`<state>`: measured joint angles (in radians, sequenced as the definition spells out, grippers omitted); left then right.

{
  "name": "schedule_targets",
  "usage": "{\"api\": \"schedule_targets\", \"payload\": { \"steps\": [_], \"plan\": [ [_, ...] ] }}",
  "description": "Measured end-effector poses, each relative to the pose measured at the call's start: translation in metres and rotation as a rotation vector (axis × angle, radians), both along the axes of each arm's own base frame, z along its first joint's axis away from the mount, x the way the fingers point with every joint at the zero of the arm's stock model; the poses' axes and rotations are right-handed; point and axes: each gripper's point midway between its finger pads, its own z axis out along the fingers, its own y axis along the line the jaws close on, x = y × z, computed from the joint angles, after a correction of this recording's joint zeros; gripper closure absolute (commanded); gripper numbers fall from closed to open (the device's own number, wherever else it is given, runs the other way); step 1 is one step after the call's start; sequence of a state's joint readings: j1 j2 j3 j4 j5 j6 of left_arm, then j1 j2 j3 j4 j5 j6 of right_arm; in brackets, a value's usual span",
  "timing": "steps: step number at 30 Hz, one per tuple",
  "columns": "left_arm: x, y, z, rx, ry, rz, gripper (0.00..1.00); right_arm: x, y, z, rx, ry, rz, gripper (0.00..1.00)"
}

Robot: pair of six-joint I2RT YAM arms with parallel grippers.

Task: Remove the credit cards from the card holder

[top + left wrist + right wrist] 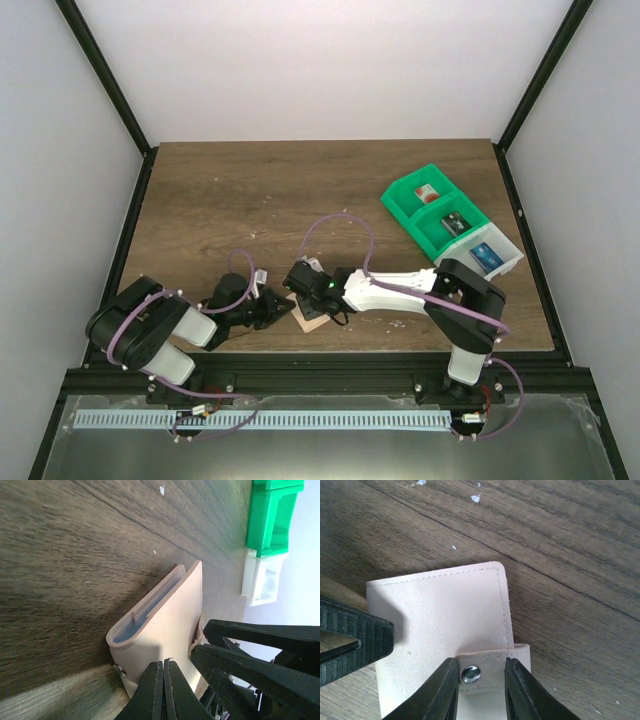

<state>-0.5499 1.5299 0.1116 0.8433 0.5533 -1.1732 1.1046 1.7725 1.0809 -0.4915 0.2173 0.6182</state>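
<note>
The left arm (150, 335) lies folded low beside its base, with the forearm reaching to the right. Its wrist is rolled onto its side. The left pincer (272, 306) is closed, its two dark fingers (150, 695) pressed together along their length with no gap at the tips.

The right arm (400, 288) rises from its base, bends at the elbow and stretches its white link leftward, with the wrist tipped downward. The right pincer (318, 310) points down with its jaws partly apart, leaving a narrow gap between its fingers (445, 690). The two pincers sit just beside each other. The left one's ridged pad (360, 640) shows at the edge of the right wrist view.
</note>
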Motion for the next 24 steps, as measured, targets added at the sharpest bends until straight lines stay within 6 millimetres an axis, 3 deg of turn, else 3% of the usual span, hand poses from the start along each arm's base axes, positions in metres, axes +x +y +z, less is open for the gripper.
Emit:
{"api": "schedule_targets", "payload": {
  "steps": [9, 15, 24],
  "plan": [
    [0.0, 0.002, 0.0, 0.015, -0.008, 0.003, 1.0, 0.003, -0.003, 0.001, -0.013, -0.021, -0.008, 0.78],
    [-0.001, 0.003, -0.002, 0.024, -0.01, -0.001, 1.0, 0.003, -0.003, 0.011, -0.002, -0.043, 0.042, 0.7],
    [-0.001, 0.003, -0.003, 0.027, -0.007, 0.0, 1.0, 0.002, 0.002, 0.019, 0.019, -0.075, 0.126, 0.69]
  ]
}}
